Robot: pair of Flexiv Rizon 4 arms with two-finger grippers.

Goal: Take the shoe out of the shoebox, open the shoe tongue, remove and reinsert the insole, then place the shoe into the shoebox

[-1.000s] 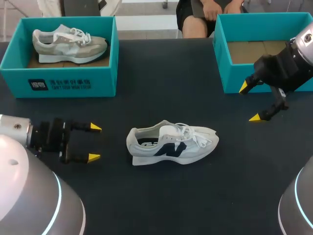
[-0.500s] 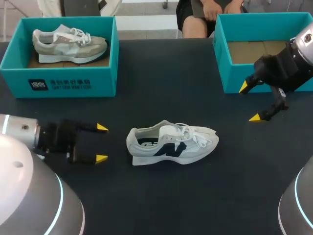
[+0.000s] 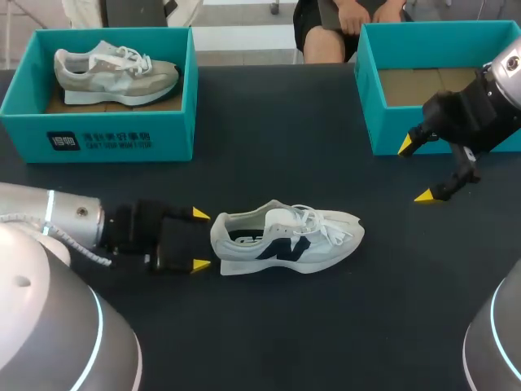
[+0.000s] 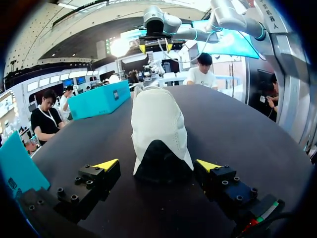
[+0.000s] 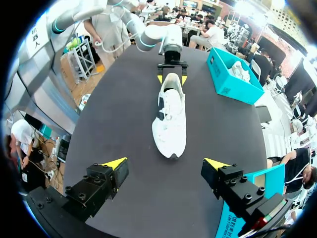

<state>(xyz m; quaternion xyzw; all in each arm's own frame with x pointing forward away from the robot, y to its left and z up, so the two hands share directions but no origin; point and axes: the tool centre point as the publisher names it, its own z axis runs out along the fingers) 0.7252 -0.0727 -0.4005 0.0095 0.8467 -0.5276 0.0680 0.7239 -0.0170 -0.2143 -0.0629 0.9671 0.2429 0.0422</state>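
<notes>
A white shoe (image 3: 286,237) with a dark side logo lies on its sole mid-table, heel toward my left arm. My left gripper (image 3: 198,239) stands open right at the heel, one yellow tip on each side, not touching. In the left wrist view the shoe's heel (image 4: 159,134) sits just ahead of the gap of the left gripper (image 4: 157,164). My right gripper (image 3: 415,169) hangs open in front of the empty teal shoebox (image 3: 370,98) at the back right. From the right wrist the shoe (image 5: 170,116) lies well ahead of the right gripper (image 5: 164,163).
A second teal shoebox (image 3: 98,134) at the back left holds a grey shoe (image 3: 114,72); the box (image 5: 233,74) also shows in the right wrist view. Dark tabletop surrounds the white shoe on all sides.
My left gripper has slid right across the table, from well short of the shoe up to its heel, staying open. The right arm and the shoe have not moved.
</notes>
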